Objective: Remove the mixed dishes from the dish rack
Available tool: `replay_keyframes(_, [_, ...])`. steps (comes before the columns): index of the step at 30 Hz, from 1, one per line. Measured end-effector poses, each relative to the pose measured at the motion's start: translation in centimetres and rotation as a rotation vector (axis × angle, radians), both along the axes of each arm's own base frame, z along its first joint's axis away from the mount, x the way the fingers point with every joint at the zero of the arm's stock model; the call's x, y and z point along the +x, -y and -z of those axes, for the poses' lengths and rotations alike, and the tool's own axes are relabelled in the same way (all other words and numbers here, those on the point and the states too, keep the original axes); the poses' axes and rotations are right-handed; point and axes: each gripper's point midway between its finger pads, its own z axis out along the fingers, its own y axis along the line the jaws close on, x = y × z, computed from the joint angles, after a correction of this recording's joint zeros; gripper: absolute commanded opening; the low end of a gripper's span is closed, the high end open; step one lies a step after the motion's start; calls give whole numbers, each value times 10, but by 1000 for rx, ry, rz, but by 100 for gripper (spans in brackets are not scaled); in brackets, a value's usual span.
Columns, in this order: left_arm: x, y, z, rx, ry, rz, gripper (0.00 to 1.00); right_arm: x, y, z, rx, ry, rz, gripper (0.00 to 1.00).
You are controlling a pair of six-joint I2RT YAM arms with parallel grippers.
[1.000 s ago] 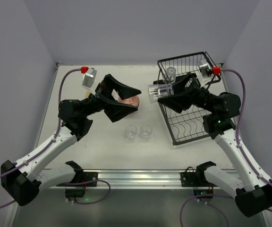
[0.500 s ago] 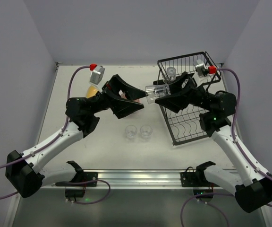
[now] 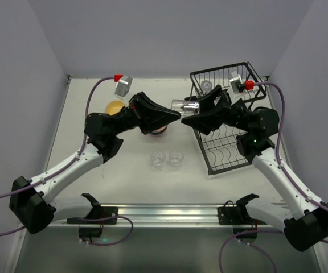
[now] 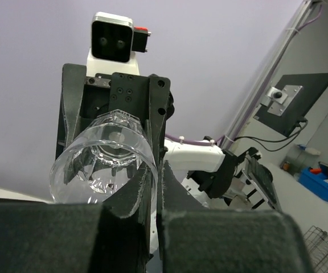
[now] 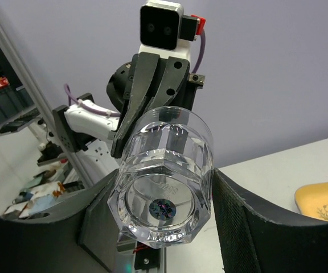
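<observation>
- We see plain lavender walls point(image 3: 152, 34) on three sides, evenly lit.
- White table point(image 3: 130, 182), metal rail point(image 3: 164, 213) along its near edge.
- Left wrist view: blue bins point(image 4: 323, 181) in the room beyond.

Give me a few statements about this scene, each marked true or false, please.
1. The right end effector grips a clear glass lying sideways. True.
2. Three glasses stand unheld out of the rack. False: only two glasses stand on the table.
3. One glass sits in the rack's upper basket. True.
4. The yellow plate is inside the rack. False: it lies on the table.
5. The left end effector holds a bowl. False: it holds nothing.
</observation>
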Motion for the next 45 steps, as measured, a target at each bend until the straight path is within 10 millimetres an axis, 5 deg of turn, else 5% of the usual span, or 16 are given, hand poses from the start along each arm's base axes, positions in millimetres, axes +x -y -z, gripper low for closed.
replay_keyframes(1, [1,0,1,4,-3,-9,0,1,0,0,0,1,6,67])
replay_keyframes(2, [3,-1,1,12,-4,-27,0,3,0,1,0,-1,16,91])
replay_keyframes(3, [6,-1,3,24,-9,-57,0,4,0,2,-1,-13,23,99])
replay_keyframes(8, [50,-14,14,184,-106,-377,0,27,11,14,-28,-90,226,99])
replay_keyframes(12, [111,-63,40,442,-249,-818,0,65,49,40,-79,-252,582,99])
replay_keyframes(14, [131,-89,79,634,-310,-979,0,74,69,58,-125,-306,718,99])
replay_keyframes(17, [135,-120,168,989,-387,-1065,0,80,96,87,-220,-367,868,99])
replay_keyframes(19, [122,-135,233,1229,-430,-1030,0,81,107,103,-277,-391,925,99])
replay_keyframes(23, [92,-157,308,1527,-486,-904,0,79,116,133,-372,-430,966,99])
replay_keyframes(29, [87,-150,343,1632,-509,-771,0,75,121,161,-465,-464,974,99])
replay_keyframes(37, [76,-135,385,1697,-551,-621,0,70,125,174,-519,-467,975,99])
replay_keyframes(45, [68,-122,397,1716,-525,-569,0,68,125,177,-537,-460,969,99])
